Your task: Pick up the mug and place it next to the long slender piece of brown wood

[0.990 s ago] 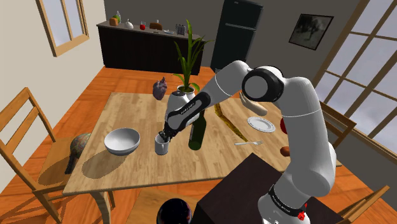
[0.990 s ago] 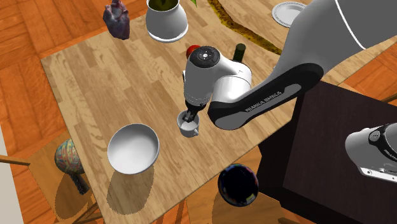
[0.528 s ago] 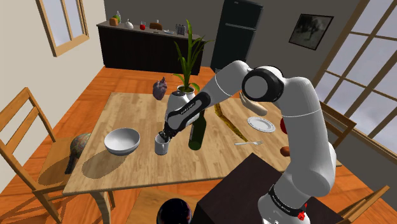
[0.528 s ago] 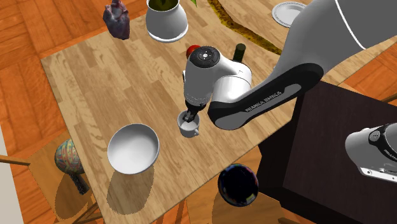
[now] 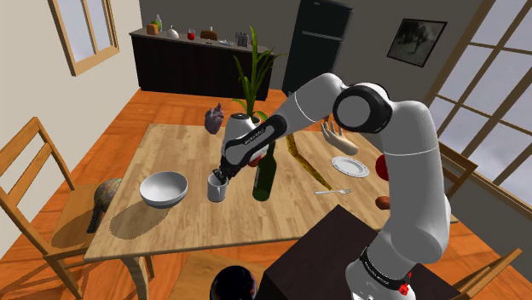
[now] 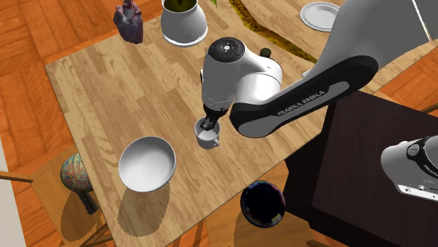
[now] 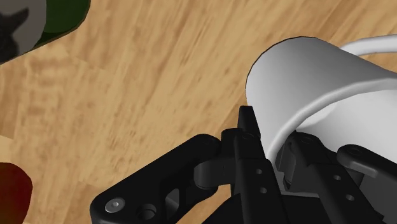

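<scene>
clenched with the all-black two-finger gripper (image 5: 219, 177) across the wall of the plain white cylindrical mug (image 5: 216, 190), inside and outside, probably to lift by the rim, not the handle (image 7: 375, 43). found over the light wooden table (image 5: 170, 145), just beside the dark green bottle (image 5: 265, 176), well apart from the long slender brown wood strip (image 5: 314, 171).

The table (image 6: 91, 91) is showing pale, matt wood grain. The mug (image 7: 305, 83) is looking plain white, smooth and faintly shiny, the bowl (image 6: 146, 163) likewise. The fingers (image 7: 245, 137) are showing matt black; the bottle (image 5: 265, 177) is gleaming dark green, the arm (image 6: 242, 74) glossy white.
</scene>
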`<state>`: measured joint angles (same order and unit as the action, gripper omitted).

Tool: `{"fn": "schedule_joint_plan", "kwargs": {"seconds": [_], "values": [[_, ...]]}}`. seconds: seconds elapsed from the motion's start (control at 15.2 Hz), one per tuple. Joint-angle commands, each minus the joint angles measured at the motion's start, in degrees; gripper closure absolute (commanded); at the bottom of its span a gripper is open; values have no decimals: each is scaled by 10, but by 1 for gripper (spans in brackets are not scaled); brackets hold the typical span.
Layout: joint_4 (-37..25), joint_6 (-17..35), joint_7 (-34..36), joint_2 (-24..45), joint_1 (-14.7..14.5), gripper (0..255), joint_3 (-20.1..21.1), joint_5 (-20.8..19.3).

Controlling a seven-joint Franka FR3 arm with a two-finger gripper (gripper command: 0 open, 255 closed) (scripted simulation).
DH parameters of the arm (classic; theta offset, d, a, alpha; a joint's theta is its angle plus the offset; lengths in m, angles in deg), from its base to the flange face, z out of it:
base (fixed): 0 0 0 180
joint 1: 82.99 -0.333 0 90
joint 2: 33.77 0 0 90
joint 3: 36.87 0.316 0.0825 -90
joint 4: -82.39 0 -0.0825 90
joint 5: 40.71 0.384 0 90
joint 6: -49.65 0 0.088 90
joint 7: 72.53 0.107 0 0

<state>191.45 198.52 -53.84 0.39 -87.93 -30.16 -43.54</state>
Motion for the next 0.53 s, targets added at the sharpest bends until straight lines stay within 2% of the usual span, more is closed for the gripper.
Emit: {"fn": "schedule_joint_plan", "kwargs": {"seconds": [0.0,0.46], "values": [[3,-10,-1,-13,1,255,1,2],[5,-48,-3,-53,5,255,6,7]]}}
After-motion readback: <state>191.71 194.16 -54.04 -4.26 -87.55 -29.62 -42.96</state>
